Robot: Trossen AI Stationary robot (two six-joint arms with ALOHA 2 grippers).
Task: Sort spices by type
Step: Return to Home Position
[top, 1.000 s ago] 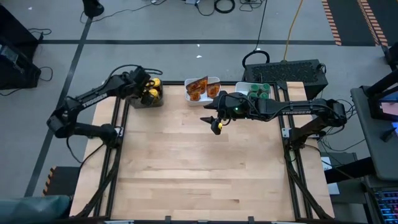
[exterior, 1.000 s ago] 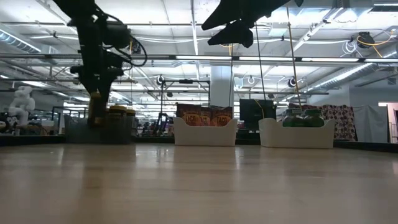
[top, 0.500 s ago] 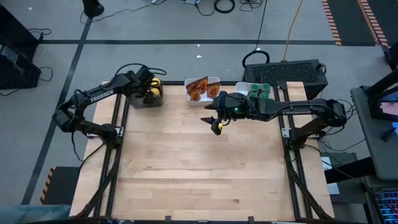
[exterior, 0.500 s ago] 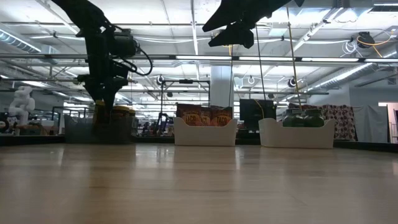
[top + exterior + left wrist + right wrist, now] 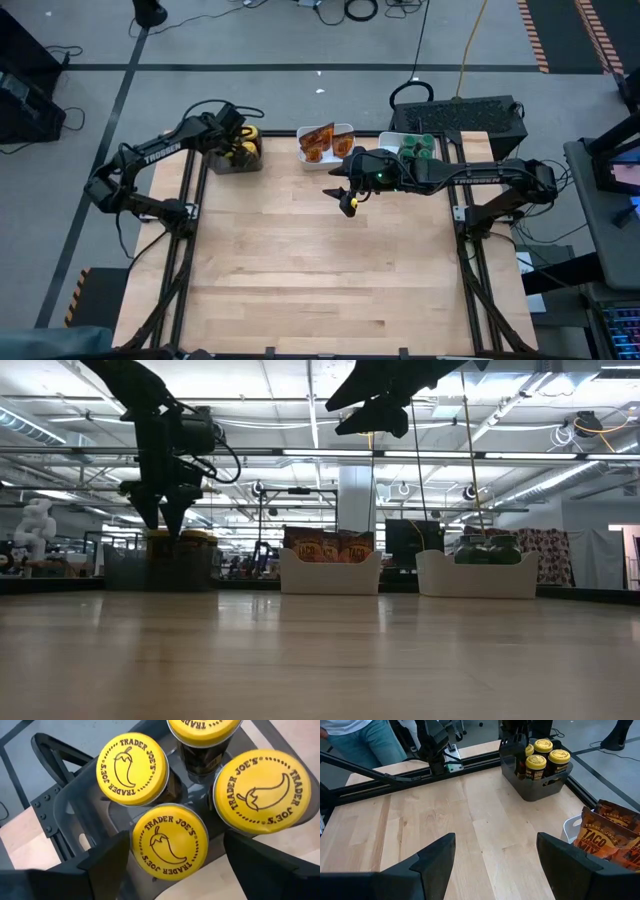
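Observation:
Several yellow-lidded jars stand upright in a grey tray at the table's far left corner. My left gripper hangs over them, pointing steeply down and open. Its fingers stand on either side of the jar on the tray's near side, clear of the lid. Orange-brown packets stand in a white tray. Green-lidded jars sit in a second white tray. My right gripper waits open, high above the table's far middle, with nothing between its fingers.
The three trays stand in a row along the far edge. Bare wooden tabletop spreads from there to the near edge. In the right wrist view, a person stands beyond the table's edge.
My left gripper has come down a little over the grey tray with a yellow-lidded jar between its fingers. It has then opened and let go. The jar now stands in the tray beside the other yellow-lidded jars.

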